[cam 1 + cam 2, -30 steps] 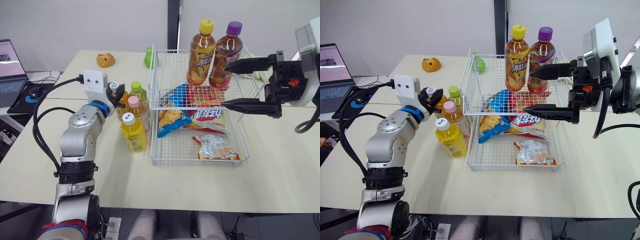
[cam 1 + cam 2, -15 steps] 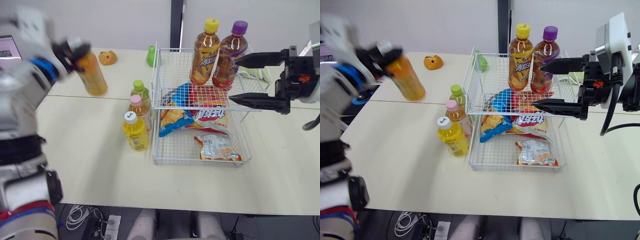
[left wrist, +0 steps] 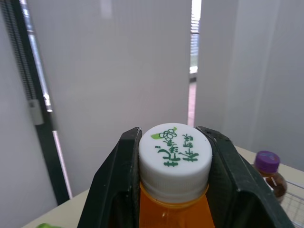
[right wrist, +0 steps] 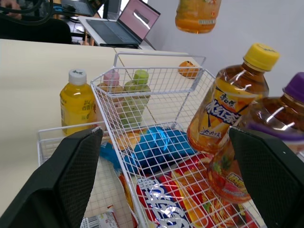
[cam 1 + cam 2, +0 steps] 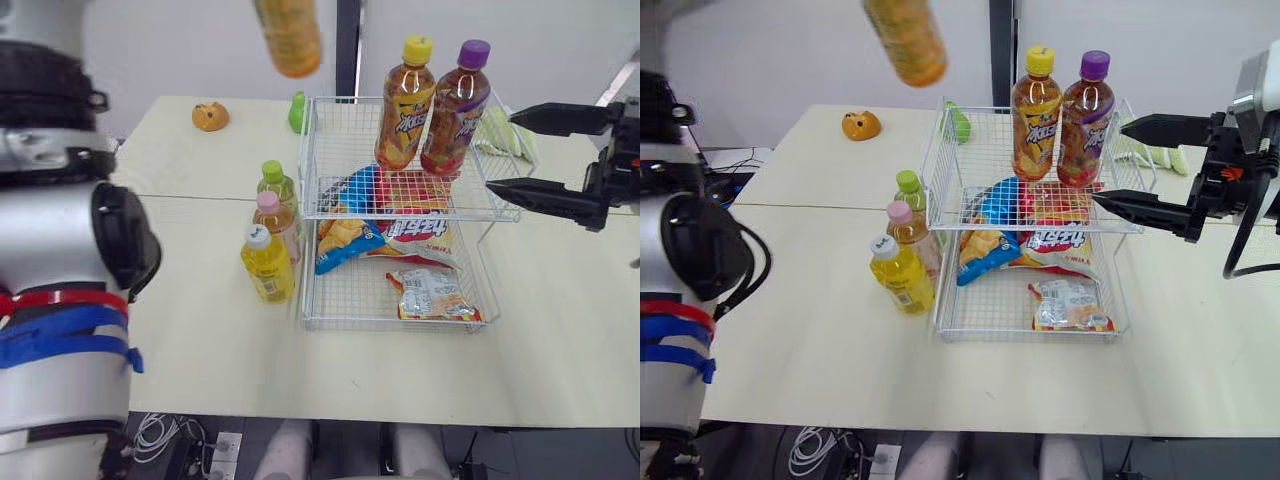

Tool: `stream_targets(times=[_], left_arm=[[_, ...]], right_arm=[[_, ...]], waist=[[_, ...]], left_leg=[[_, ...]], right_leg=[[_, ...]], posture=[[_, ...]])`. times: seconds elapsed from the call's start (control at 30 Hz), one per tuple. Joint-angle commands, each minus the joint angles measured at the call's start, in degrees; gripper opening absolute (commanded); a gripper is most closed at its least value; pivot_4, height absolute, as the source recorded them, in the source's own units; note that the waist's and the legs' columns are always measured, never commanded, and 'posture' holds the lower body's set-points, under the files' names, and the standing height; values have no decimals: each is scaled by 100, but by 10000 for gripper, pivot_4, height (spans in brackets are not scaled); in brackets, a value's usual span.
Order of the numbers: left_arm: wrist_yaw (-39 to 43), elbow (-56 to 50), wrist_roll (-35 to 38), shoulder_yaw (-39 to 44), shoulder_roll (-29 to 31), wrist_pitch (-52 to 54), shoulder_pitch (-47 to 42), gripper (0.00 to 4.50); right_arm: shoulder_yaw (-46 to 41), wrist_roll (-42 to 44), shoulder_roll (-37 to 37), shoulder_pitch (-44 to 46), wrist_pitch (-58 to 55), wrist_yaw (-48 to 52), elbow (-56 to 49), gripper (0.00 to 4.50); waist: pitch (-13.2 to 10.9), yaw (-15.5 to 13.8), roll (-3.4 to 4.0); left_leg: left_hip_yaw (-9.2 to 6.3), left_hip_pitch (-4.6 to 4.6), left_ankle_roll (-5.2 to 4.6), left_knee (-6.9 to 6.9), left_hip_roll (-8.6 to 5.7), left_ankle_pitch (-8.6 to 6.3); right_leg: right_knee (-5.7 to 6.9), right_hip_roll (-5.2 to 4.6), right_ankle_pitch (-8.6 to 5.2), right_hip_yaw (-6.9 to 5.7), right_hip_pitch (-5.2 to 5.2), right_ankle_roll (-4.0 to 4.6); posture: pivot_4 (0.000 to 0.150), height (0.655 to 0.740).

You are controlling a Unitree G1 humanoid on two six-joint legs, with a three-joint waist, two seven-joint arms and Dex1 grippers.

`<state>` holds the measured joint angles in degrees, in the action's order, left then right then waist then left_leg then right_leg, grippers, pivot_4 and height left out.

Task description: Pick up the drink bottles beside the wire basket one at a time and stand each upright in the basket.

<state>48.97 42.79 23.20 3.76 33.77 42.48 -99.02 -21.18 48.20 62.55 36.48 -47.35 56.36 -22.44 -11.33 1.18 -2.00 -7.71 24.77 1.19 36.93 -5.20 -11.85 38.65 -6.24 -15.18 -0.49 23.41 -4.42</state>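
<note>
Basket [image 5: 388,326]: on the bench [image 5: 200,340]. The yellow-cap bottle [image 5: 403,105] and purple-cap bottle [image 5: 452,110] stand upright at its far end, and snack bags [image 5: 400,235] lie across the near part.
Beside basket: three bottles stand close together on its left. They're the green-cap bottle [image 5: 275,188], the pink-cap bottle [image 5: 274,222], and nearest, the white-cap bottle [image 5: 266,264].
Far bench: an orange toy [image 5: 210,117], and a green object [image 5: 297,112] right by the basket's far left corner.
Orange bottle [image 5: 288,35]: up in the air, tilted, well above the bench and left of the basket's far end.
Left pincer [image 3: 173,142]: clamped on the orange bottle's top from both sides.
Right pincer [image 5: 503,152]: spread wide, holding nothing, at the basket's right side with its tips near the purple-cap bottle.
</note>
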Motion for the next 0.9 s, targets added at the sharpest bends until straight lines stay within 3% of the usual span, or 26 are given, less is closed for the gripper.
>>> stream_targets(times=[0.03, 0.33, 0.9], left_arm=[[335, 190, -165, -41, -94, -451, -363, 13519], [400, 992, -621, -142, -814, -1189, -167, 13519], [482, 1536, -940, -145, -1128, -1635, 150, 13519]], right_arm=[[-383, 171, 95, -78, -64, -201, -260, 45000], [-792, 364, 117, -434, -155, -602, -538, 45000], [-867, 411, 176, -428, -109, -734, -497, 45000]], waist=[[-1, 77, 2], [-4, 92, 4], [-5, 69, 2]], left_leg=[[0, 0, 0, -1, 0, 0], [1, 1, -2, 3, -1, 0], [1, 2, -2, 3, -2, 0]], right_leg=[[3, 0, 0, 7, 4, 0], [19, -4, -1, 15, 15, -1], [20, -4, -1, 13, 15, -1]], posture=[[1500, 7400], [1500, 7400], [1500, 7400]])
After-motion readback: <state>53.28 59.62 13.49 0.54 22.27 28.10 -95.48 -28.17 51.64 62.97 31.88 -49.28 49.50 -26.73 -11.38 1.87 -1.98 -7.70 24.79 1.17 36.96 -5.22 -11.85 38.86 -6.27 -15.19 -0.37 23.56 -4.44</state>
